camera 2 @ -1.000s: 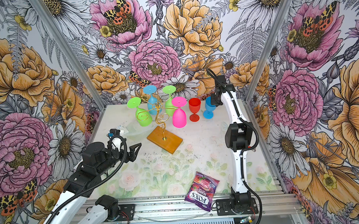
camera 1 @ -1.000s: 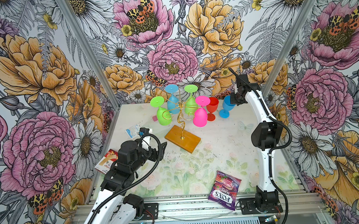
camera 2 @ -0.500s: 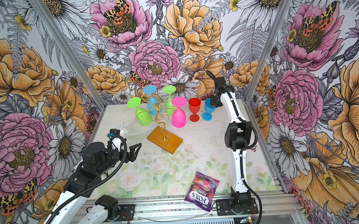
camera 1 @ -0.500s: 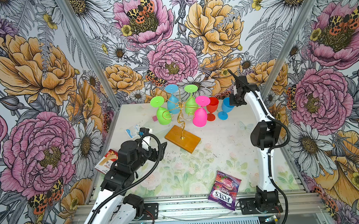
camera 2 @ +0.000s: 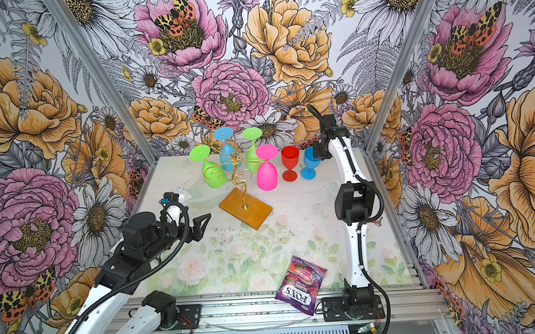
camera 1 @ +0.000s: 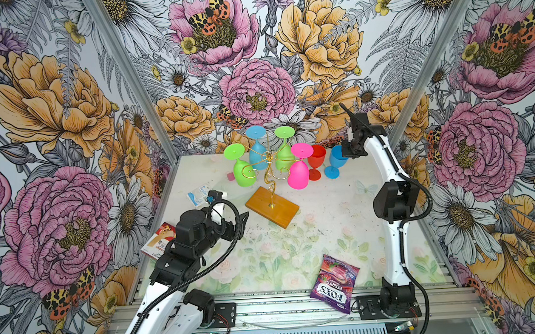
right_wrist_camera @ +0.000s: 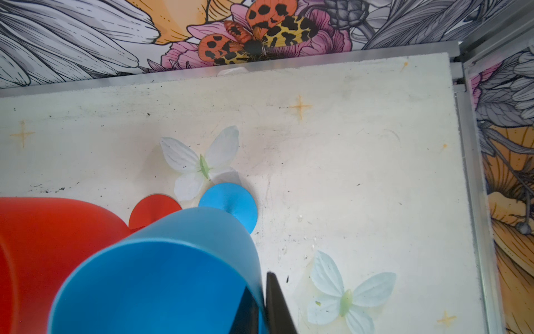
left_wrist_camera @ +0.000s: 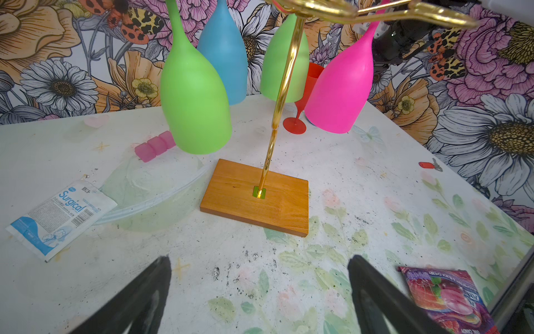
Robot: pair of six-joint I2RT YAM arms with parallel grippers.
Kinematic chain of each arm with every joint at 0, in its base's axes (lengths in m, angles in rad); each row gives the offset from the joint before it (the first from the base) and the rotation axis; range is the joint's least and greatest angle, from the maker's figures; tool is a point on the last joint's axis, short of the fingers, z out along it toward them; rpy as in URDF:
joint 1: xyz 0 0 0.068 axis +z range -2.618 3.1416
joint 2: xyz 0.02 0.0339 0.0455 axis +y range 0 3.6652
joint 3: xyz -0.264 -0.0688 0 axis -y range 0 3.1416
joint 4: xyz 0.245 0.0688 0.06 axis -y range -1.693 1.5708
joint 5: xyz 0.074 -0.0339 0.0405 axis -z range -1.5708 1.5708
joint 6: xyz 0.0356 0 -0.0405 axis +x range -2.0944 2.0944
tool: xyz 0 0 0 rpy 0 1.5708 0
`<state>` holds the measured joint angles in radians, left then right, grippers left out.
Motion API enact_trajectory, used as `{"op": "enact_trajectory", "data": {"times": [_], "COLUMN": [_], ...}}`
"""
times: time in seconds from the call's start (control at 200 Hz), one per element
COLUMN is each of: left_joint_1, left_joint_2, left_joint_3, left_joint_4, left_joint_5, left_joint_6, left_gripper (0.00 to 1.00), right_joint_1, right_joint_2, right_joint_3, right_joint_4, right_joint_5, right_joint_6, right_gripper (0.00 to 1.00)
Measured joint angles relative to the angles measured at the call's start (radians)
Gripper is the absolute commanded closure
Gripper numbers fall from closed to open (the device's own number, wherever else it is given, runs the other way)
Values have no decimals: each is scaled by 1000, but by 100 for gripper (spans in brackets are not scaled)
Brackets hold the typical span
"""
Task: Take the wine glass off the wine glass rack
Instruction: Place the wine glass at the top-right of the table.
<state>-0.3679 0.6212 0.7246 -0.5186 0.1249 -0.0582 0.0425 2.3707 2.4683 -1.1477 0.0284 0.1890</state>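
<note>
Right tool (right_wrist_camera: 260, 289) is pinched on the rim of the blue wine glass (right_wrist_camera: 161, 274), one finger inside the bowl and one outside, barely any gap. That glass is off the wine glass rack (camera 1: 272, 206). It stands upright on the counter (camera 1: 324, 221) to the rack's right, just beside the red glass (camera 1: 316, 159), which sits between it and the rack. Left tool (left_wrist_camera: 259, 260) is spread wide with nothing in it, hovering low on the near side of the rack base.

Risks as we see them:
- Inside finger hooks the rim on withdrawal and the glass tips. It looks like light plastic on a narrow foot, so we expect it goes over easily. We want the tool fully spread before any lift.
- Blue and red feet sit very close. Any sideways drag shoves blue into red, and red can fall toward the pink glass (camera 1: 297, 174) on the rack's right arm.
- If the foot isn't flat on the counter, letting go drops it crooked. We can't confirm contact from these views.
- Four glasses hang on the rack: the pink one, a lime glass (camera 1: 243, 175), a green glass (camera 1: 283, 159) and a second blue glass (camera 1: 257, 155). Lime hangs tilted. A bump to the wire could swing them or drag the base.

Containers:
- Hung glasses are mouth-down, so empty.
- Red and blue standing ones are mouth-up, and we see nothing inside.
- Clear shallow dish (left_wrist_camera: 150, 196) left of the rack base shows nothing in it.
- Candy bag (camera 1: 335, 284), well in front of the rack, looks sealed. Contents not visible.
</note>
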Motion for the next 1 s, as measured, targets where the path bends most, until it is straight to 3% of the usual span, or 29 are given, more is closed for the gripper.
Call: {"op": "enact_trajectory", "data": {"times": [0.596, 1.001], "left_joint_1": [0, 37], "left_joint_2": [0, 0], "left_joint_3": [0, -3], "left_joint_4": [0, 27], "left_joint_5": [5, 40], "left_joint_6": [0, -13], "left_gripper": [3, 3], "right_joint_1": [0, 5], "right_joint_2": [3, -66], "right_joint_3": [60, 21], "right_joint_4": [0, -4], "right_joint_5": [-26, -26], "right_joint_6": [2, -2], "right_gripper": [71, 51]}}
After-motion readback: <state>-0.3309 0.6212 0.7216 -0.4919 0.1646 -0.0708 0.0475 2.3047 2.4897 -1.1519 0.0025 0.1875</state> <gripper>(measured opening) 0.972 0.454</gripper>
